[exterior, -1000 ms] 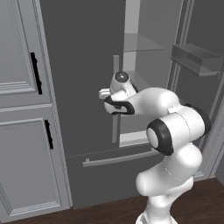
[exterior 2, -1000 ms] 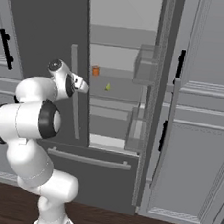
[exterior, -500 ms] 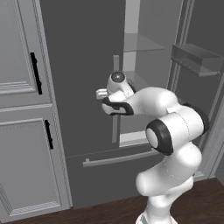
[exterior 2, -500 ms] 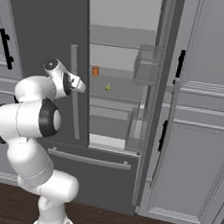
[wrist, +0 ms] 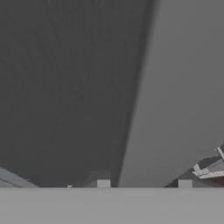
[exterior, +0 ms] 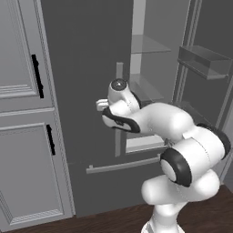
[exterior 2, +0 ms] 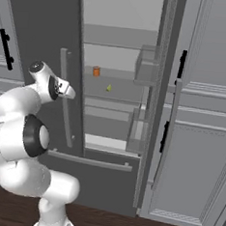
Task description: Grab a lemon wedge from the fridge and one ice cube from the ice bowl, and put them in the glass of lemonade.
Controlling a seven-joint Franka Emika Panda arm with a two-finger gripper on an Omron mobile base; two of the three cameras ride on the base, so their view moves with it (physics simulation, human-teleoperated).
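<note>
The gripper (exterior 2: 68,88) is raised at mid-height in front of the fridge (exterior: 86,68), close against the outer face of the left door (exterior 2: 41,36). Its hand points toward that door's vertical bar handle (exterior 2: 66,101). In the right base view the white hand overlaps the upper part of the handle, its fingertips reaching past it to the right. In the left base view the hand (exterior: 102,105) lies left of the same handle (exterior: 119,113).

Whether the jaws are parted or closed cannot be told: the fingers are too small in the base views, and in the hand view just two small tips (wrist: 103,183) rise at the bottom, set apart from each other, with the dark door face (wrist: 65,87) directly ahead of them. Nothing can be seen between them.

Beyond and to the right of the gripper, the fridge interior stands exposed. On a glass shelf (exterior 2: 117,88), farther in than the gripper and at about its height, lies the small yellow lemon wedge (exterior 2: 109,88). An orange container (exterior 2: 96,71) stands behind and left of the wedge. The right door (exterior 2: 158,90) is swung open, edge-on, carrying clear bins (exterior 2: 147,64). The drawer bar (exterior 2: 89,160) runs below the gripper. Grey cabinets (exterior 2: 201,118) flank the fridge.
</note>
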